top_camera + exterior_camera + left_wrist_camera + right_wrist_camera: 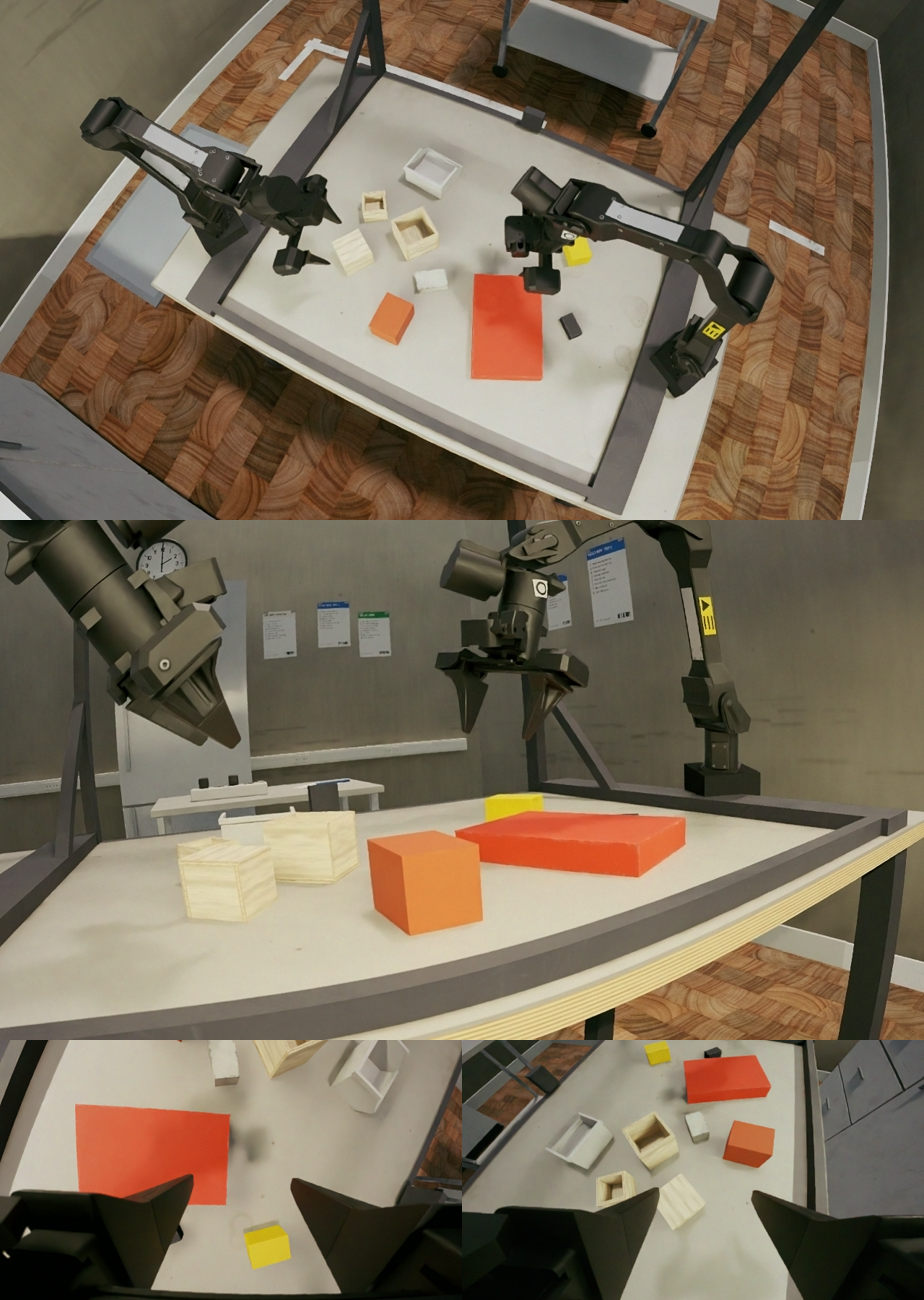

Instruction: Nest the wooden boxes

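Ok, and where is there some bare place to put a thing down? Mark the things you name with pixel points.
There looks to be room between the orange block [390,316] [426,882] [748,1142] and the red slab [507,326] [568,836] [151,1148] [727,1080], and more between the white tray [423,183] [245,830] [357,1087] [593,1146] and the yellow block [578,253] [513,806] [268,1251] [657,1054], though the left gripper [529,258] [497,735] [242,1181] hangs nearby. It is crowded among the small box [375,217] [190,847] [629,1184], overturned box [353,252] [213,888] [681,1201] and large box [419,248] [300,846] [285,1058] [660,1153].
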Action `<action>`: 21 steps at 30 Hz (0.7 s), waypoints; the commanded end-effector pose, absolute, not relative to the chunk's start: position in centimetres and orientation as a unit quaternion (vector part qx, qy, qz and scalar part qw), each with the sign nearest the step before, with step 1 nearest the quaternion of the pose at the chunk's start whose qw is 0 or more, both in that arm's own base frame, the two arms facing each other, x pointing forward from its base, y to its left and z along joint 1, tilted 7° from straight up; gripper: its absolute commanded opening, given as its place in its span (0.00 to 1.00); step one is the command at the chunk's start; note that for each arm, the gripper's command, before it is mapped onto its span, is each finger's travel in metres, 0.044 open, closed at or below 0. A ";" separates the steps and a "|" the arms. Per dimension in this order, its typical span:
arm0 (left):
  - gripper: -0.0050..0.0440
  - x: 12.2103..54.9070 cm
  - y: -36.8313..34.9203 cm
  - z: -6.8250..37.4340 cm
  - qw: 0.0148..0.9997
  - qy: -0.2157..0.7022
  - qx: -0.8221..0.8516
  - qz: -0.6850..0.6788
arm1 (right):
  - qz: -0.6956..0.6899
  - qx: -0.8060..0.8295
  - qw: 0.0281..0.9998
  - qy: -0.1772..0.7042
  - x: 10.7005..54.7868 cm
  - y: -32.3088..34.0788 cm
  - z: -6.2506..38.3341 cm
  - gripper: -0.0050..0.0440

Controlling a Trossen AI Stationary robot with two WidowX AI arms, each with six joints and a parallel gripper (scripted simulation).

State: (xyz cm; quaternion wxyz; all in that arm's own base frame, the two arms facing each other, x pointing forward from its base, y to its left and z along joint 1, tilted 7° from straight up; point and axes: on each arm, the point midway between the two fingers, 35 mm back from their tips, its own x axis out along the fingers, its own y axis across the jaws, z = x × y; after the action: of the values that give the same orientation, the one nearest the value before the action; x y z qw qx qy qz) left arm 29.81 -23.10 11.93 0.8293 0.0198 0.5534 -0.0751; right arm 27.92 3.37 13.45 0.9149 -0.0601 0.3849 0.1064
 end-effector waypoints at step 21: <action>0.92 22.5 -15.6 14.9 0.748 0.664 0.016 0.015 | -0.015 -0.020 0.941 0.339 27.4 -1.7 12.0 0.92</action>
State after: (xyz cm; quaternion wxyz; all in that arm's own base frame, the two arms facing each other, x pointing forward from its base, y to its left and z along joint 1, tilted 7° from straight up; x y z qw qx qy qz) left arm 22.55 -15.56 14.31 0.7433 0.0222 0.6684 0.0177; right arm 27.32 -1.58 11.69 0.9394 -0.0256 0.3417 -0.0082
